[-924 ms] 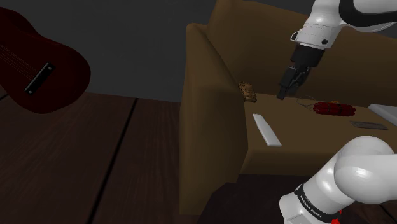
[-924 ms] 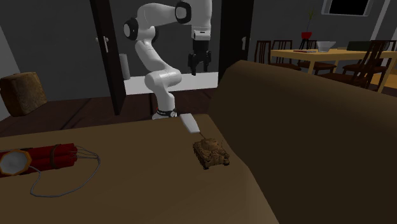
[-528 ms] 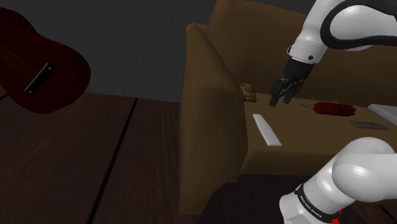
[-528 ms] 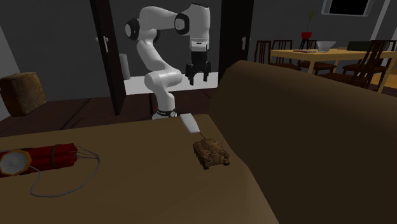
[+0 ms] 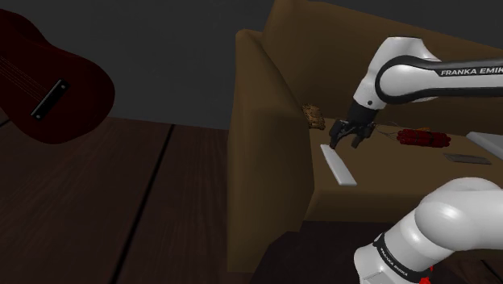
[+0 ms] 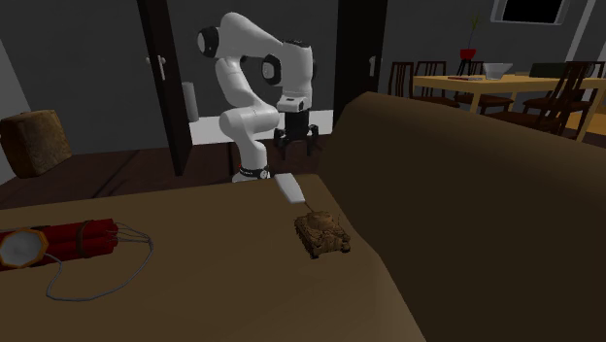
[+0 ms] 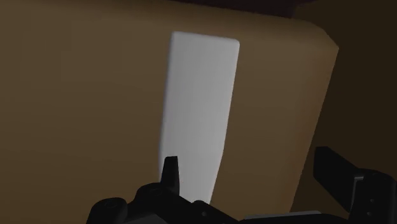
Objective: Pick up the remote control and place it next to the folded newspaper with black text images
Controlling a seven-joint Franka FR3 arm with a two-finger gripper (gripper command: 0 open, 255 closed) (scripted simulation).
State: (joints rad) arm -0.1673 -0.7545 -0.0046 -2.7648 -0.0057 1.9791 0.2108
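The remote control (image 5: 338, 164) is a plain white flat bar lying on the brown sofa seat (image 5: 387, 173) near its front edge; it also lies on that seat as a remote control (image 6: 289, 187) just past the toy tank. My gripper (image 5: 347, 143) hangs open a little above the bar's far end, pointing down. Seen along the hand, the remote control (image 7: 197, 114) stretches away from between my spread fingers (image 7: 170, 173), which do not touch it. Far at the shoulder view's right lie a pale folded sheet (image 5: 487, 142) and a grey flat piece (image 5: 467, 157); I cannot read print on either.
A red dynamite bundle (image 5: 425, 138) with a loose cord and a small brown toy tank (image 5: 314, 116) lie on the seat. The sofa's armrest (image 5: 266, 121) and backrest (image 6: 466, 194) rise around it. A dark red guitar (image 5: 48, 81) leans at left. A dining table (image 6: 495, 85) stands beyond.
The arm has lowered and the gripper has come down from well above the seat to just over the remote, staying open. Nothing on the seat has moved.
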